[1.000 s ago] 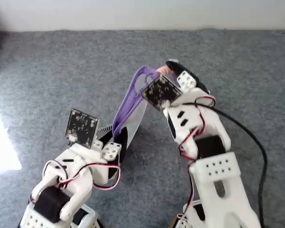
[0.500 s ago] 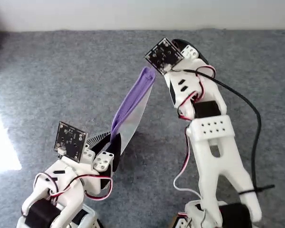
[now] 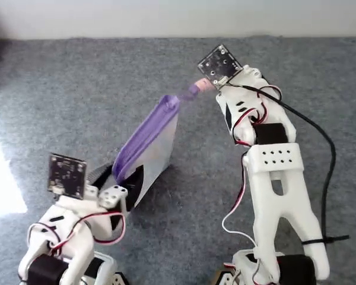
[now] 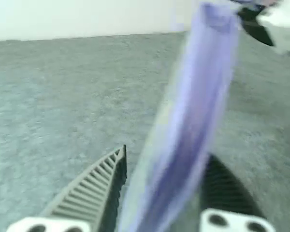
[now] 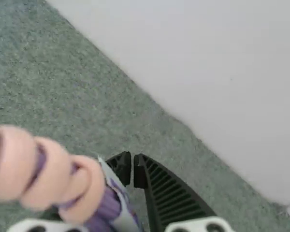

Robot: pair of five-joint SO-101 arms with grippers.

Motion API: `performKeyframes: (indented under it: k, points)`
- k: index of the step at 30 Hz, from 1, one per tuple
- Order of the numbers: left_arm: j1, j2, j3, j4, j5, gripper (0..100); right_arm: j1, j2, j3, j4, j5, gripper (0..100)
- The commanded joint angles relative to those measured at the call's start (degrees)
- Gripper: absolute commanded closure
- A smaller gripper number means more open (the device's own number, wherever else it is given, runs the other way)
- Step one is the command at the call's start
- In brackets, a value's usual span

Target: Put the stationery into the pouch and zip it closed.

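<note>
The pouch (image 3: 148, 133), with a purple zipper band on top and clear sides, hangs stretched in the air between the two arms. My left gripper (image 3: 123, 181) is shut on its near end; in the left wrist view the purple band (image 4: 193, 121) runs away from that gripper (image 4: 166, 169). At the far end my right gripper (image 3: 206, 89) is shut on the zipper pull, which carries a pink charm (image 3: 199, 88). In the right wrist view the charm (image 5: 38, 169) sits beside the shut gripper (image 5: 132, 169). No loose stationery is in sight.
Grey carpet-like cloth (image 3: 59, 95) covers the table, with a white wall (image 3: 166, 18) along the far edge. A black cable (image 3: 326, 184) trails beside the right arm. A bright patch of light (image 3: 0, 178) lies at the left edge.
The right gripper has gone farther back and right with the zipper pull. The left arm has drawn back toward the near left. The pouch is pulled out longer and lies at a lower slant.
</note>
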Motion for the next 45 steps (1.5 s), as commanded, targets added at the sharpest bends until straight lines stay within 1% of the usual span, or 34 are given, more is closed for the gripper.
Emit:
performKeyframes:
  k: [1, 3, 6, 10, 12, 18, 22, 25, 29, 31, 33, 40, 43, 45]
  points:
    - [-6.59, 0.09, -0.48, 0.09, -0.18, 65, -0.48, -2.68, -1.49, 2.77, -3.96, 99.1]
    - [-9.93, 0.09, -0.48, 0.18, -0.18, 65, -1.63, -2.59, -1.49, 5.76, -5.19, 99.1]
    - [-15.03, 0.09, -0.31, 0.79, -0.18, 65, -5.41, -2.51, -1.49, 10.07, -7.74, 99.1]
    - [-21.8, 0.09, 3.12, 1.32, -0.09, 65, -10.59, -1.63, -1.49, 10.95, -10.9, 99.1]
    - [-25.41, 0.09, 4.44, 1.32, -0.09, 65, -11.74, 0.57, -1.85, 10.86, -12.4, 99.1]
    - [-31.38, -0.09, 4.44, 1.32, -0.09, 65, -11.82, 6.29, -1.85, 9.89, -17.85, 99.1]
    - [-34.02, -0.35, 4.44, 1.32, -0.09, 65, -11.56, 10.95, -1.49, 10.33, -19.52, 99.1]
    - [-36.48, -0.35, 4.44, 1.41, 1.76, 65, -9.89, 13.58, -1.49, 10.33, -21.01, 99.1]
    - [-37.19, -0.44, 3.47, 6.86, 3.16, 65, -6.81, 12.97, -1.49, 15.96, -21.8, 99.1]
    - [-37.19, -0.44, 1.71, 9.41, 5.36, 65, -5.58, 10.42, -1.58, 20.7, -21.8, 99.1]
    - [-37.27, -0.44, 0.22, 10.11, 6.59, 65, -4.62, 6.99, -1.58, 26.15, -22.59, 98.7]
    - [-37.01, -0.44, -4.09, 9.49, 6.77, 65, -3.12, -6.46, -1.49, 43.3, -33.49, 99.0]
    - [-36.4, -0.44, -5.76, 9.67, 6.42, 66, -3.03, -12.79, -1.41, 47.43, -39.21, 99.0]
    - [-34.11, -0.44, -5.67, 9.67, 4.92, 69, -3.03, -16.4, -0.18, 48.22, -42.2, 99.0]
